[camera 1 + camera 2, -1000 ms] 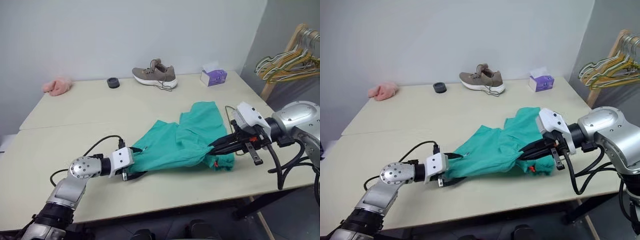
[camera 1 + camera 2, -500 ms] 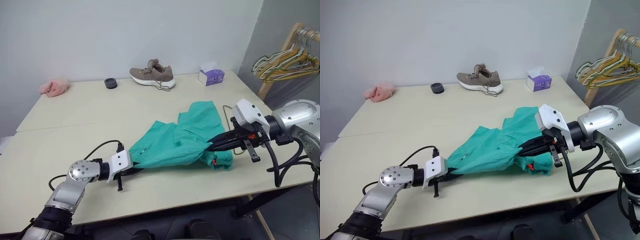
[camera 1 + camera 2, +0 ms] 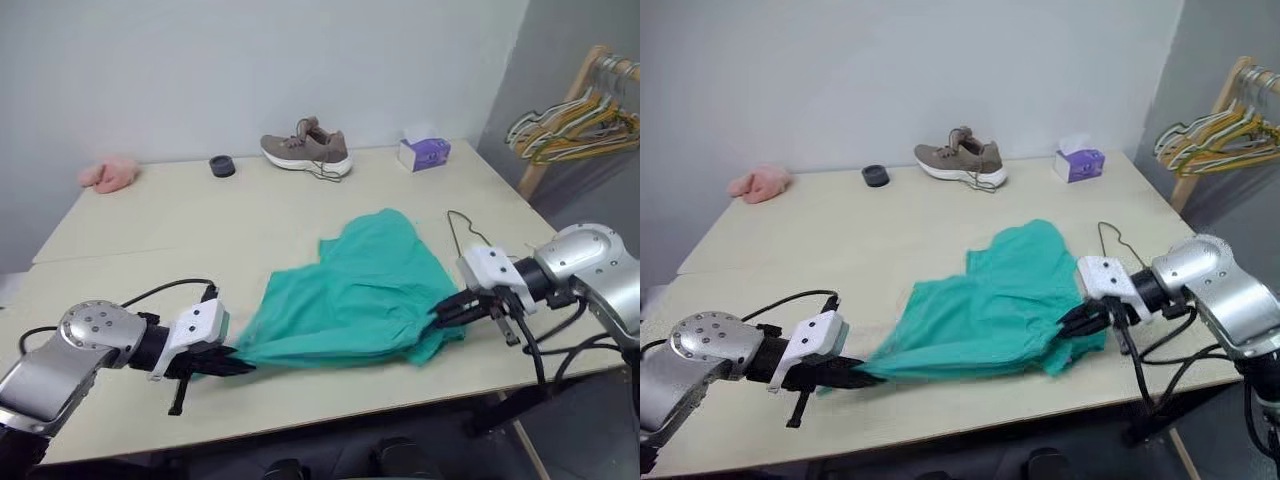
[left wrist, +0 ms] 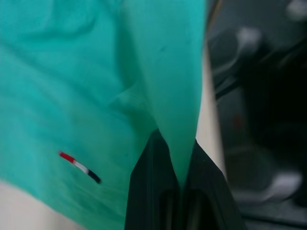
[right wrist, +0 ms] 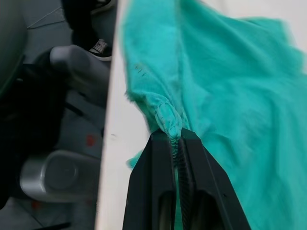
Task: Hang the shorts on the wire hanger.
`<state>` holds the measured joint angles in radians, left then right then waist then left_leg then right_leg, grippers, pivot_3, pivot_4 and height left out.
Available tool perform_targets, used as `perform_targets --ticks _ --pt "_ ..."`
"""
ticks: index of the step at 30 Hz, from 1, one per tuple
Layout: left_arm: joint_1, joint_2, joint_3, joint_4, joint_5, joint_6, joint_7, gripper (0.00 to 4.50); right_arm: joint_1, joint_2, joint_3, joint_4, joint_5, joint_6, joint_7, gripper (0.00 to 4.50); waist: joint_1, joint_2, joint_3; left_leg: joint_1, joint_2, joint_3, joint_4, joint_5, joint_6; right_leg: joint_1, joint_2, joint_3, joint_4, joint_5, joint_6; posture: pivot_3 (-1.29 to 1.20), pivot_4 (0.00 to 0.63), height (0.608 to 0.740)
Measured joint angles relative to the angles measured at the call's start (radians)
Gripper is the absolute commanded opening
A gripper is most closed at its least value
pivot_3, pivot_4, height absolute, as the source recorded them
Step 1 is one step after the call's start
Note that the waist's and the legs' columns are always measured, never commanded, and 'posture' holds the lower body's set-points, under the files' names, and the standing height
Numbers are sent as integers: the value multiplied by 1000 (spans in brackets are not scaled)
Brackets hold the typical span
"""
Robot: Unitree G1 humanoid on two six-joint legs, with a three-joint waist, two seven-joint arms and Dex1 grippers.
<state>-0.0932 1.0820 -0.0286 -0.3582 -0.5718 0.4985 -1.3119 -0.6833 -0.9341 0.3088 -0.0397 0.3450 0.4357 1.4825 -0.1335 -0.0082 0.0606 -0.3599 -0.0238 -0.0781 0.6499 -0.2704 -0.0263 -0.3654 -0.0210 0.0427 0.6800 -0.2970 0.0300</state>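
We see the worktop (image 3: pixel 150 250), a pale tabletop with a seam running across its left half, and much of it lies bare: the whole stretch from the seam back toward the far edge is open, as is the left front part apart from our left arm. The shorts (image 3: pixel 350 300) are the biggest thing on it, stretched out in the front right part of the worktop, pulled taut between our two grippers, with one leg reaching back toward the middle. Our left gripper (image 3: pixel 228 366) sits close to the front edge and its fingers are clamped tight on a fold of the teal fabric; in the left wrist view a small red, white and dark tag shows on the cloth beside the pinch. Our right gripper (image 3: pixel 447 312) is near the right front corner, its fingers pressed together on a gathered bunch of the shorts' hem, which lies just inside the front edge. The wire hanger (image 3: pixel 462 228) lies on the worktop just behind the right gripper, partly under the shorts, its hook toward the right edge. Beyond the right edge a bunch of hangers (image 3: pixel 570 118) hangs on a wooden rack. Along the far edge stand a shoe (image 3: pixel 307 151), a tissue box (image 3: pixel 424 152), a pink cloth (image 3: pixel 108 174) near the far left corner, and a small dark ring (image 3: pixel 222 166).
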Motion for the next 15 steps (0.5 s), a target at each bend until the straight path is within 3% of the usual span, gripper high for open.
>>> perform_targets --ticks 4,7,11,15 --pt "-421 -294 -57 241 49 55 178 9 -389 208 106 643 -257 -294 -96 0 12 -2 13 16 -2 0 -3 7 10 15 3 -5 -1 9 0 -105 0 740" --pt "-765 -468 -93 653 237 -75 419 9 -661 351 149 1023 -455 -548 -372 0 6 -4 12 11 0 -3 -4 15 0 11 4 -3 0 12 -2 -105 0 740" --pt "-1125 -487 -83 1127 433 -357 674 9 -877 436 182 1215 -648 -791 -808 0 -31 -7 8 -26 0 0 -5 22 -19 -30 0 3 4 15 -7 -119 0 740" --pt "-1301 -360 -125 1312 637 -677 785 9 -954 442 179 1259 -748 -1002 -1087 0 -71 -8 7 -53 -1 4 -5 21 -20 -58 -1 7 5 14 -6 -113 0 740"
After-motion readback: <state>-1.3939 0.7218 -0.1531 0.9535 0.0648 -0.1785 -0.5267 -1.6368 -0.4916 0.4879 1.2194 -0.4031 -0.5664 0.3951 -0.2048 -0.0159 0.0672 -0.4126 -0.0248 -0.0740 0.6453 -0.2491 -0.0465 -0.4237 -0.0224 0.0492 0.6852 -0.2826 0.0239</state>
